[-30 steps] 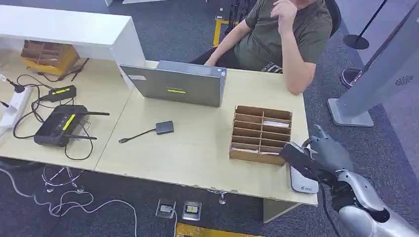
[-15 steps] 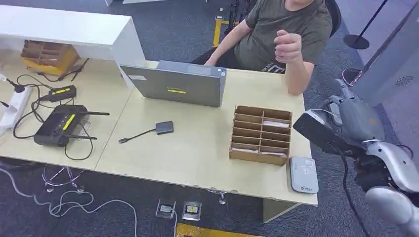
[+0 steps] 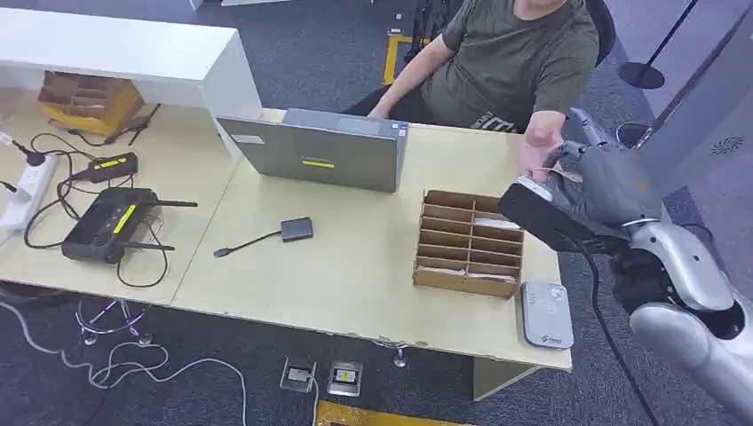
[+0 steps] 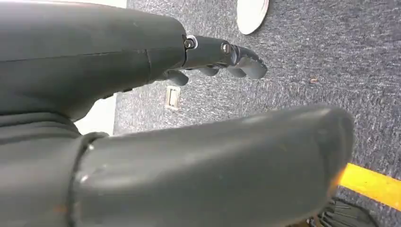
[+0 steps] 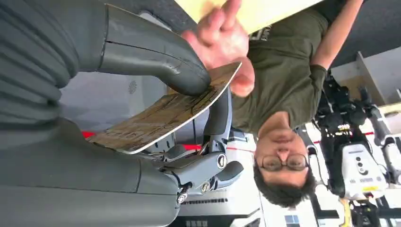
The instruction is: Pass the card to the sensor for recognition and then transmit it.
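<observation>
My right hand (image 3: pixel 597 188) is raised above the desk's far right corner, level with the seated person. It pinches a thin wood-patterned card (image 5: pixel 165 113) between thumb and fingers; a tan edge of the card (image 3: pixel 559 171) shows past the hand. The person's hand (image 3: pixel 537 146) reaches in, and its fingers (image 5: pixel 222 40) touch the card's far end. The grey card sensor (image 3: pixel 546 312) lies flat on the desk's near right corner, below and apart from my hand. My left hand (image 4: pixel 227 59) hangs over the carpet, holding nothing, fingers apart.
A wooden slotted box (image 3: pixel 471 241) with cards stands beside the sensor. A grey laptop (image 3: pixel 315 151), a small adapter with its cable (image 3: pixel 295 229), a black router (image 3: pixel 107 222) and cables lie on the desk (image 3: pixel 355 266). A grey stand (image 3: pixel 701 124) rises at the right.
My right hand has lifted the card from beside the sensor, up and toward the person. The person's hand has come down from near the face to the card.
</observation>
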Controlling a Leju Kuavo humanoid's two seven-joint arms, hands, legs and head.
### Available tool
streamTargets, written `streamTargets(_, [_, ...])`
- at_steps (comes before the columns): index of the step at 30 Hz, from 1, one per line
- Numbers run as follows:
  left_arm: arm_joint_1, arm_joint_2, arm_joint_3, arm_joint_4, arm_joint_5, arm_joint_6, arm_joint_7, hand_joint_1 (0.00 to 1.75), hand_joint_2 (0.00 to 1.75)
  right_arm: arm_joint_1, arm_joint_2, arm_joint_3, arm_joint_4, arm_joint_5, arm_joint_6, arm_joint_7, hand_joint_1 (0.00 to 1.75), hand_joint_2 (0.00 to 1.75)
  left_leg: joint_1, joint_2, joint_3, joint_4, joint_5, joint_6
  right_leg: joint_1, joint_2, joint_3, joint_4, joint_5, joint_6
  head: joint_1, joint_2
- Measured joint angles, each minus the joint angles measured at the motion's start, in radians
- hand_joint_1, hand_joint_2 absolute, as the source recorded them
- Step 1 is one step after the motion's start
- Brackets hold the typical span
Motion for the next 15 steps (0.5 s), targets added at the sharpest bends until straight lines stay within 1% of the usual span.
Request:
streamTargets(7, [-0.005, -0.005, -0.002, 0.0, -0.006, -0.004, 0.0, 0.0, 0.0, -0.072, 0.039, 0.035, 0.078, 0.002, 0.02, 0.005, 1.75, 1.75, 0.0, 0.0, 0.0, 0.0, 0.0, 0.0, 0.0, 0.0, 0.0, 0.0, 0.0, 0.0, 0.0, 0.0])
streamTargets(15, [-0.006, -0.012, -0.018, 0.0, -0.014, 0.01, 0.0, 0.0, 0.0, -0.113, 0.054, 0.073, 0.161, -0.02, 0.011, 0.02, 1.75, 1.75, 0.0, 0.0, 0.0, 0.0, 0.0, 0.0, 0.0, 0.0, 0.0, 0.0, 0.0, 0.0, 0.0, 0.0])
